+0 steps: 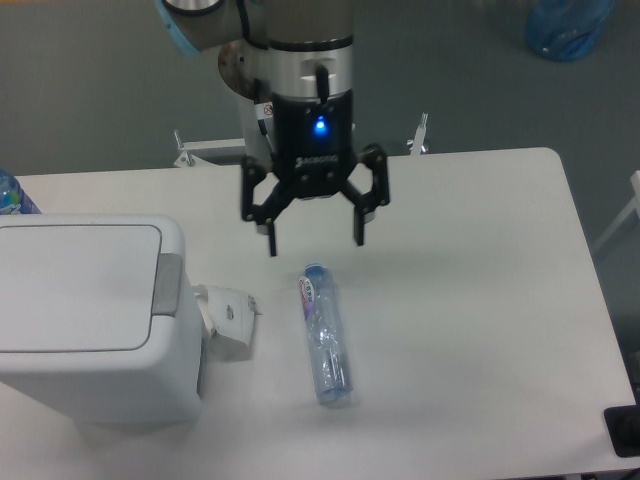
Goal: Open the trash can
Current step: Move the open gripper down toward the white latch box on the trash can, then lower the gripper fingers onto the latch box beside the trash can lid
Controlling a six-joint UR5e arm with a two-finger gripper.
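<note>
The trash can is a large white boxy bin at the left of the table, its flat lid down and a grey push tab on its right edge. My gripper hangs open above the table, up and to the right of the tab and just beyond the far end of the bottle. Nothing is between its fingers.
A clear plastic bottle lies on its side in the middle of the white table. A crumpled white paper wad rests against the bin's right side. A blue-capped bottle peeks in at the far left edge.
</note>
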